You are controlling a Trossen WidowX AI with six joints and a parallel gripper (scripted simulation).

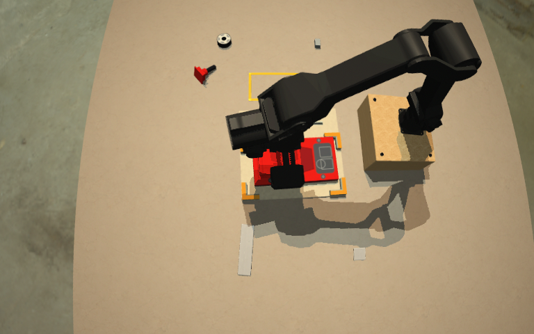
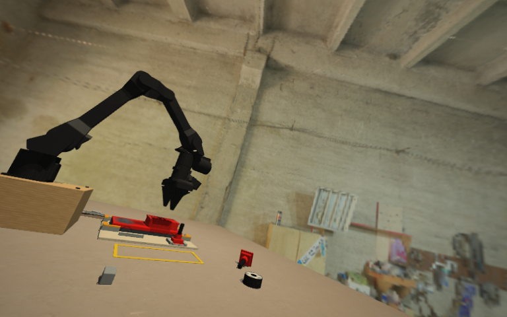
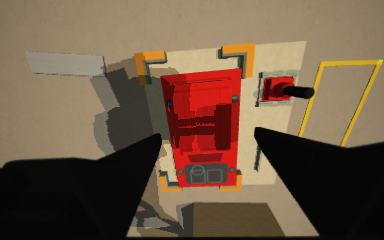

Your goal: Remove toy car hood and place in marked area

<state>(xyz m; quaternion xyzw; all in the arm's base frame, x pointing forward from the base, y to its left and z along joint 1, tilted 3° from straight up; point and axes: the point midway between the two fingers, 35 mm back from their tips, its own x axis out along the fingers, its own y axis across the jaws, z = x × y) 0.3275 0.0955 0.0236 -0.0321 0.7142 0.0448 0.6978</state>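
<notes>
Risk lies in the descent: the hand (image 2: 172, 203), fingers spread wide and holding nothing, hangs above the toy car (image 3: 202, 130) on its base plate (image 3: 285, 60), hood unremoved; off-centre, it could clip the car body. Arm bulk hides the hood in the top view, and its seam is hard to make out elsewhere. Yellow marked area (image 2: 156, 255) waits beside the plate on the desk (image 1: 157, 236).

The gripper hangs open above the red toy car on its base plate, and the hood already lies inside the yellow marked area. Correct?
Not quite. The yellow marked area holds no hood; the exterior view shows only bare table inside it. The hood has not been put there. The rest holds: the gripper hangs open above the red toy car on its base plate.
</notes>
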